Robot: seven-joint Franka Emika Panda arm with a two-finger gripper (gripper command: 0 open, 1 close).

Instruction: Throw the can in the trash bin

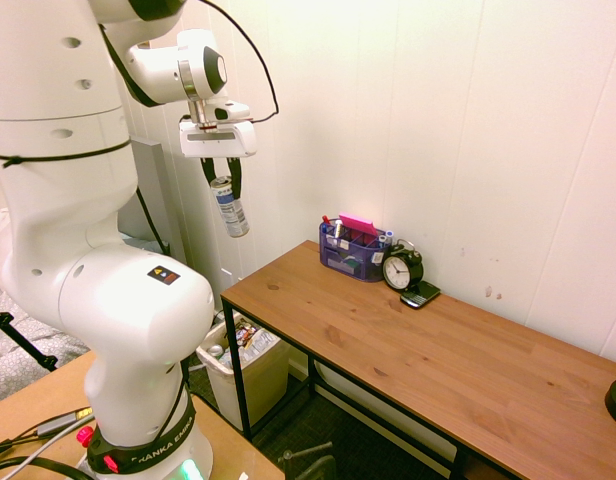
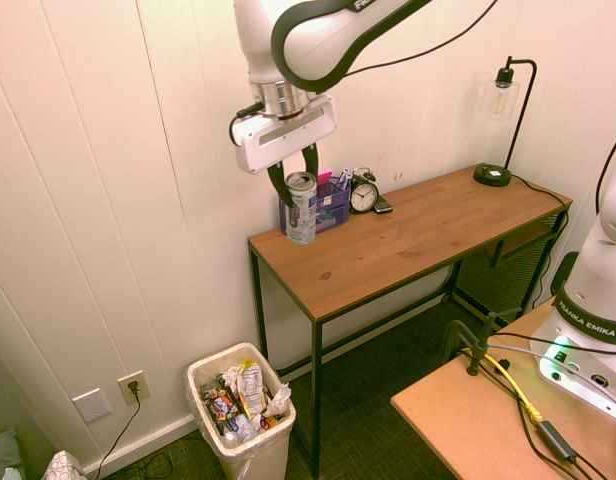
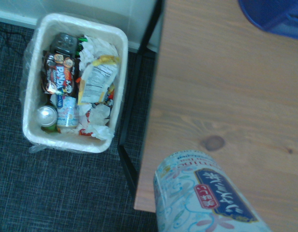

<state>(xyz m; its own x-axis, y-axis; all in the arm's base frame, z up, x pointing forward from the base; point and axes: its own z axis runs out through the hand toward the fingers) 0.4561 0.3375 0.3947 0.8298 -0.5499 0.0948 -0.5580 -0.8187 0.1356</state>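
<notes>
The gripper point(image 2: 296, 177) was closed on the upper part of the can point(image 2: 301, 215), a slim metal cylinder with a silvery rimmed top, its pale label covered in blue swirls and pink petals with a dark blue panel; it hung tilted in the air, near the end of the desk point(image 1: 408, 350), whose brown wooden top showed grain and dark knots above a black metal frame; on the floor beside that end stood the trash bin point(image 3: 122, 77), cream-white, rectangular with rounded corners and tapered sides, lined with a thin clear bag; inside lay crumpled white paper or plastic, a glossy dark PANDA wrapper point(image 3: 59, 77), a yellow-edged packet point(image 3: 98, 79) and cans; on the desk a translucent blue-purple organizer point(image 1: 352, 255) held markers and something flat and bright pink, just beside a round black alarm clock point(image 1: 402, 268)
</notes>
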